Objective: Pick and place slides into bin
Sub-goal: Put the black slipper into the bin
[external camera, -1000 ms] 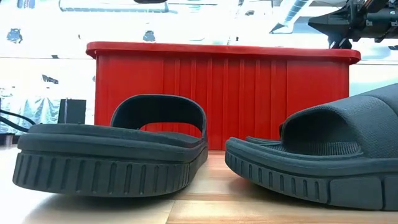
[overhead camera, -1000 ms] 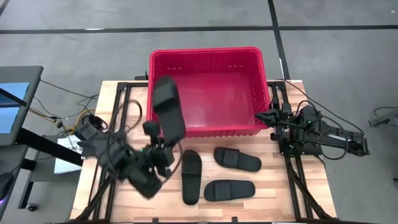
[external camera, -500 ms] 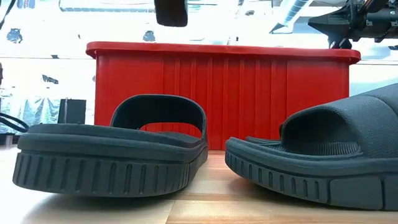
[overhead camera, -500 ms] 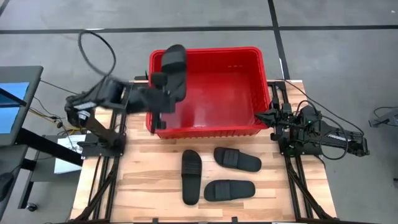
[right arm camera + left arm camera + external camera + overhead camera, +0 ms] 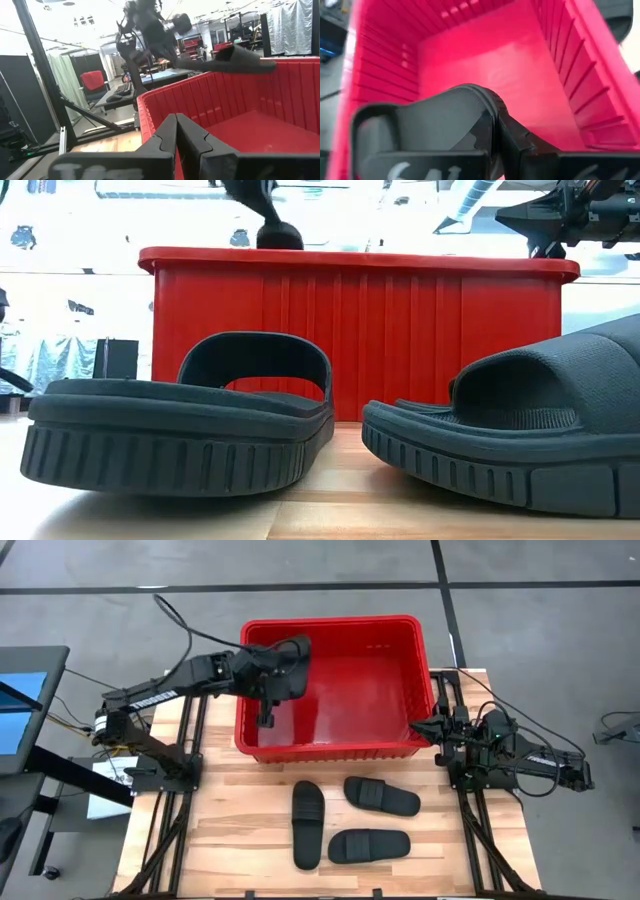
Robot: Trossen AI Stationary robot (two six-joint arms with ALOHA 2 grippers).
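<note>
Bin: a large red basket (image 5: 400, 690) at the far side of the wooden desk (image 5: 240, 830), nothing lying on its floor.
Left gripper: (image 5: 268, 680) reaches over the bin's left part from the left, its fingers closed on one black slide.
Held slide: (image 5: 290, 665) in the air above the bin's left half; in the right wrist view it hangs level above the rim (image 5: 240, 57); in the left wrist view its sole (image 5: 445, 117) fills the lower left foreground over the red floor.
Slides on desk: three, in front of the bin and apart from it. One (image 5: 308, 823) lies lengthwise toward the bin, one (image 5: 382, 796) lies slanted just to its right, one (image 5: 369, 845) lies crosswise nearest the front edge.
Low view: two slides loom close, one left (image 5: 180, 425), one right (image 5: 520, 435), with the bin wall behind.
Right gripper: (image 5: 418, 728) waits at the bin's right front corner, fingers pressed together and holding nothing.
</note>
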